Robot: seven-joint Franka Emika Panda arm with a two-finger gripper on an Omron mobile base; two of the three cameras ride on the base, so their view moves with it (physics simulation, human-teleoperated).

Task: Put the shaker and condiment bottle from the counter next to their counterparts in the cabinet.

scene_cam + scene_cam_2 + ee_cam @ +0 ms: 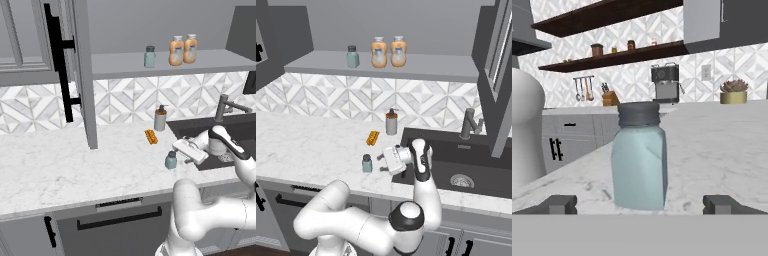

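Note:
One teal-grey shaker (pixel 171 160) (pixel 367 163) (pixel 639 162) stands upright on the marble counter (pixel 75 165) near its front edge. My gripper (pixel 179 157) (pixel 380 165) (pixel 641 205) is level with it, just to its right, and open. In the hand view the fingertips (pixel 559 204) stand wide apart, either side of the shaker's base and short of it, without touching. On the cabinet shelf (pixel 210 64) stand the second shaker (pixel 149 56) (pixel 352 56) and two orange-tan condiment bottles (pixel 176 51) (pixel 379 52), side by side.
The cabinet door (pixel 82 75) with its black bar handle (pixel 57 60) hangs open at the left. A grey pump dispenser (pixel 160 118) and a flat orange ridged object (pixel 151 136) sit behind the shaker. The dark sink (pixel 235 131) and faucet (pixel 225 107) lie to the right.

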